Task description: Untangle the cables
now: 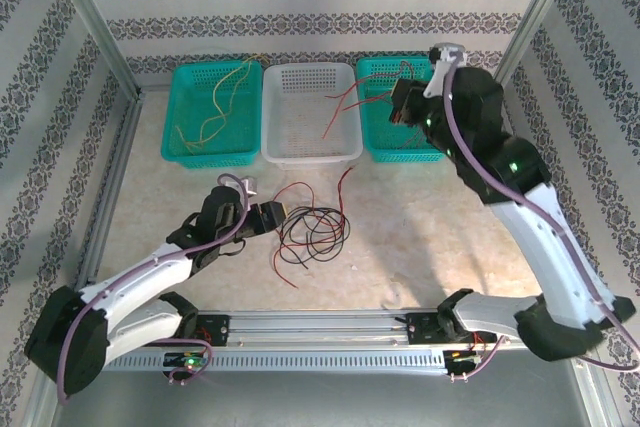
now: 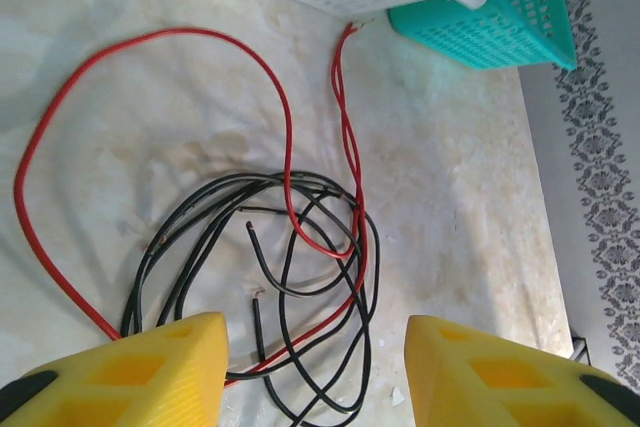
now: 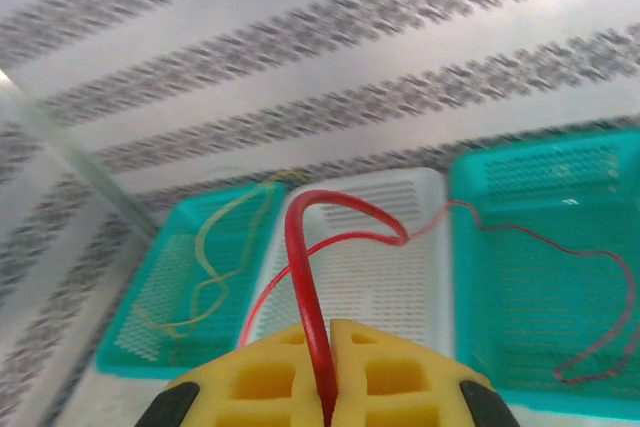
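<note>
Though tangled, thin curly cables (image 2: pixel 352 232)

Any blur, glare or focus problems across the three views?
Top external: even light, sharp, only faint shadows on the table. Left wrist: black cables crisp, no glare, a dimmer patch at the left edge. Right wrist: blurred, wallpaper stripes smeared, baskets soft; the red cable pinched in the right hand is the clearest part.

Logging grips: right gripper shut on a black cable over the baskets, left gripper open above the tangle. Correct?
No: the right gripper is shut on a red cable, not black; the right wrist view shows it. The left gripper is open above the tangle.
</note>
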